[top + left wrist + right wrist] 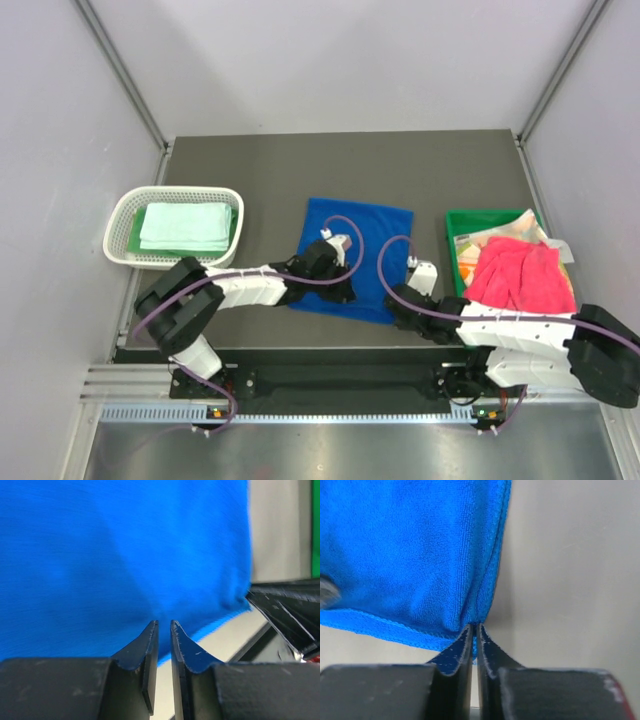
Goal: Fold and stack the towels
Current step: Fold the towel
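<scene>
On table (pixel 300 160), one blue towel (pixel 368 222), right pincer (pixel 475 626) clamped on its corner, left pincer (pixel 164 623) grip unclear

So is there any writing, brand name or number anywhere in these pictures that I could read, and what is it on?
No text can be read anywhere.
The blue towel, the pink towel, the white basket and the green bin show no lettering.
The pale patterned cloth in the bin is too small to tell whether it carries any words.

blue towel (pixel 415 555) corner in right pincer (pixel 474 639)
</scene>
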### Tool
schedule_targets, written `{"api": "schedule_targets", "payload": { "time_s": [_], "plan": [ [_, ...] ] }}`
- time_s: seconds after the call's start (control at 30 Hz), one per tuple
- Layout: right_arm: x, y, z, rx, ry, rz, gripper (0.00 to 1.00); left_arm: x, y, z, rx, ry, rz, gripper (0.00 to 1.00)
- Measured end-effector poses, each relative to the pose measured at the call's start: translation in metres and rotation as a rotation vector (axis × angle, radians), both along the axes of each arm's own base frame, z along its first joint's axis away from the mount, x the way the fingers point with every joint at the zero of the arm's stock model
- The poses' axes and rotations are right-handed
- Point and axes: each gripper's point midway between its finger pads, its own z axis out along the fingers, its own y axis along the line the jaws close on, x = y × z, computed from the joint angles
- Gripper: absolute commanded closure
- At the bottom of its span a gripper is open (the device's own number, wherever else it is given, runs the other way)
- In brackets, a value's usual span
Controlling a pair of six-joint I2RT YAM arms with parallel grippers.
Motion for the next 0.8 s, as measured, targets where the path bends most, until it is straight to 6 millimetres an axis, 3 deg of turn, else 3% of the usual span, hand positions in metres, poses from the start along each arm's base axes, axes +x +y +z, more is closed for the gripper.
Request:
{"api": "schedule_targets", "payload": {
  "time_s": [0.23, 0.4, 0.57, 0.67, 0.8],
  "plan": [
    [-0.006, -0.010, 0.007, 0.040, -0.013, -0.019, 1.00, -0.034, -0.030, -0.002, -0.026, 0.006, -0.115, 0.92],
    [-0.009, -0.014, 0.016, 0.071, -0.026, -0.026, 1.00, -0.045, -0.017, -0.018, 0.005, 0.040, -0.110, 0.96],
    [-0.013, -0.017, 0.012, 0.064, -0.008, -0.020, 1.00, -0.047, -0.013, -0.018, 0.008, 0.042, -0.101, 1.00],
    [-0.019, -0.021, 0.007, 0.068, 0.010, -0.018, 0.82, -0.049, -0.010, -0.018, 0.009, 0.051, -0.092, 1.00],
    [-0.022, -0.025, 0.011, 0.072, 0.010, -0.015, 0.70, -0.057, -0.004, -0.017, 0.024, 0.063, -0.090, 1.00]
  ]
}}
